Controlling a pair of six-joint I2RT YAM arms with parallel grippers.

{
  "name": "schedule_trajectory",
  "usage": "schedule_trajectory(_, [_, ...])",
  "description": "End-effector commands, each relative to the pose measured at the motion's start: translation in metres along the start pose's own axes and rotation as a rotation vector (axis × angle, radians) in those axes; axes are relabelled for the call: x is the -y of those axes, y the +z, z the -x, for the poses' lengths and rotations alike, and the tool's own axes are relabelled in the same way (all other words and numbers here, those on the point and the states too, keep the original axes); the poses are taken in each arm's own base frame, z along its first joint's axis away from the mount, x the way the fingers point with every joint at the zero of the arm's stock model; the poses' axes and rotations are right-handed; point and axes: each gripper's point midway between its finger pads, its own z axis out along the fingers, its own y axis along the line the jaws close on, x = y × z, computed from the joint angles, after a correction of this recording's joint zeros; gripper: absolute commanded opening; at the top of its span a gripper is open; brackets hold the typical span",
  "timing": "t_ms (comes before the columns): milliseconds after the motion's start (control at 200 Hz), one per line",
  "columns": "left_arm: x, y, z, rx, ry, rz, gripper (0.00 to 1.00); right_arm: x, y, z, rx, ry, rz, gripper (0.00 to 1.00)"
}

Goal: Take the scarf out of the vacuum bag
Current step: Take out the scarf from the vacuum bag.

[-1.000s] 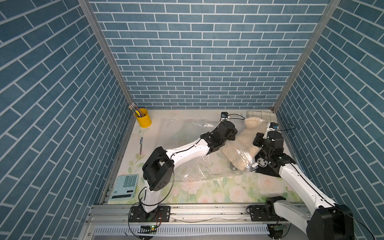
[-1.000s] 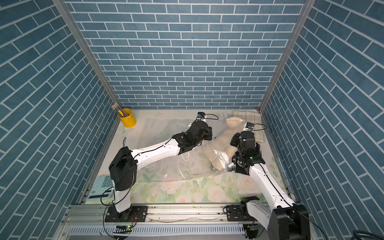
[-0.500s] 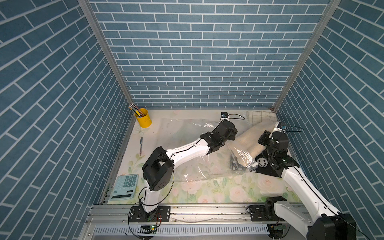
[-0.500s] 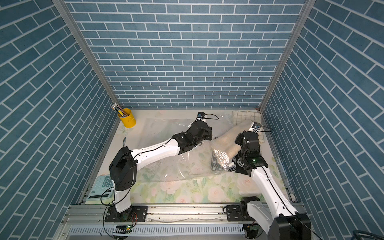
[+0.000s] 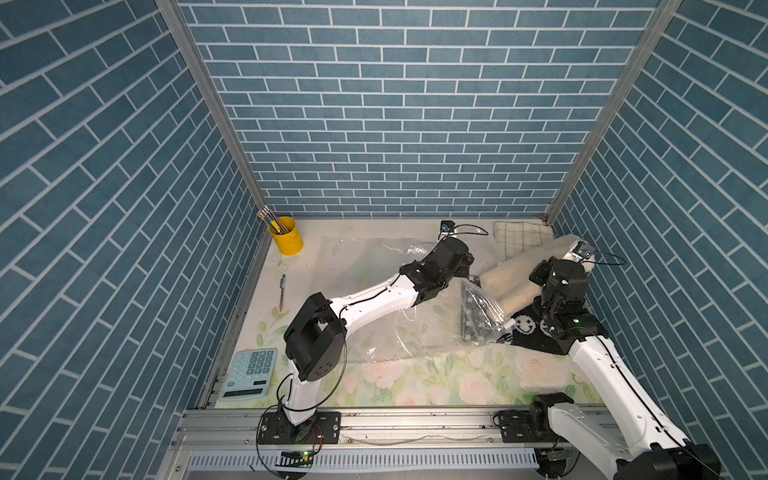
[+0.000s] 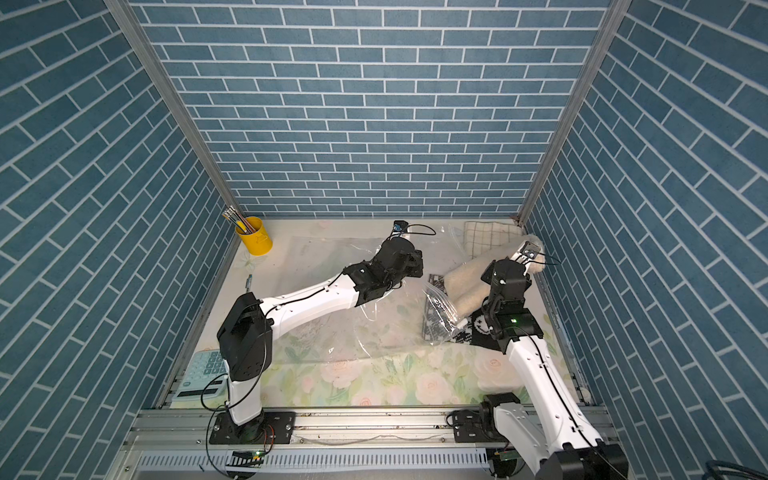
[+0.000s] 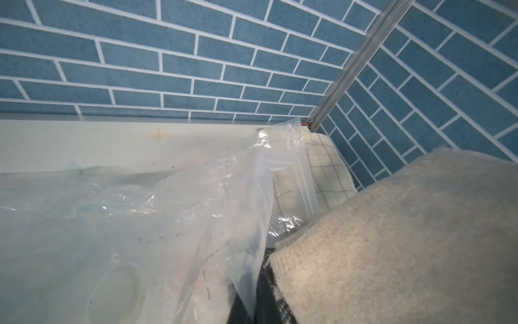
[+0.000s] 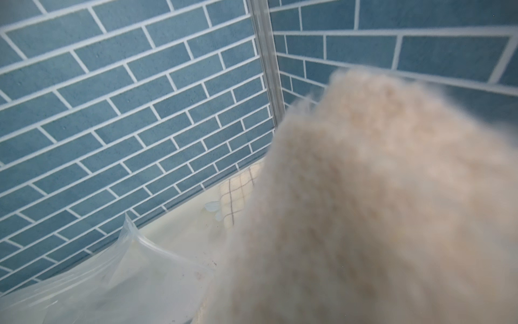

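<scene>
Two claws were clenched, the left claw (image 5: pixel 469 268) on the vacuum bag (image 5: pixel 415 332) near its mouth and the right claw (image 5: pixel 575 262) on the cream scarf (image 5: pixel 511 282), which stretched from that mouth toward the back corner of the desk (image 5: pixel 415 374), so pulling straight along the scarf against that anchor looked best.

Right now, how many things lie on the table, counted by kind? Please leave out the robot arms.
Fabric pieces: 3 (cream scarf, black patterned cloth, checked cloth)
Plastic bags: 1 (vacuum bag)
Desk items: 3 (yellow cup, pen, calculator)
Total: 7
</scene>
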Motion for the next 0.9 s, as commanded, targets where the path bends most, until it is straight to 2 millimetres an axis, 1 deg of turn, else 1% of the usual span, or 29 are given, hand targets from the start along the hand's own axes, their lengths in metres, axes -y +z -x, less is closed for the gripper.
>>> schedule_trajectory(0, [0.004,-0.014,0.035,0.061,-0.005,0.0,0.0,0.018,-0.013,0.039,0.107,0.007,-0.107,0.0])
schedule_trajectory(130, [0.007,-0.016,0.047,0.075,0.009,0.004,0.0,0.032,-0.023,0.051,0.151,0.021,-0.173,0.0])
schedule_trajectory(260, [0.009,-0.016,0.054,0.084,0.015,0.002,0.0,0.042,-0.032,0.062,0.185,0.022,-0.221,0.0])
schedule_trajectory(385, [0.01,-0.015,0.054,0.083,0.015,0.002,0.0,0.044,-0.038,0.069,0.204,0.029,-0.23,0.0])
schedule_trajectory(490, [0.005,-0.013,0.051,0.076,0.016,0.013,0.0,0.043,-0.04,0.076,0.215,0.031,-0.226,0.0])
schedule_trajectory(600, [0.001,-0.011,0.046,0.071,0.009,0.016,0.0,0.034,-0.037,0.079,0.208,0.027,-0.192,0.0])
schedule_trajectory(670, [-0.002,-0.01,0.043,0.064,0.007,0.02,0.0,0.025,-0.034,0.08,0.198,0.026,-0.148,0.0])
schedule_trajectory(755, [-0.004,-0.007,0.037,0.055,0.011,0.024,0.0,0.006,-0.031,0.081,0.185,0.025,-0.048,0.0])
schedule_trajectory(810, [-0.006,-0.004,0.032,0.046,0.014,0.03,0.0,-0.009,-0.032,0.088,0.186,0.022,0.033,0.0])
schedule_trajectory(895, [-0.009,0.002,0.026,0.033,0.019,0.038,0.0,-0.022,-0.036,0.098,0.187,0.022,0.092,0.0])
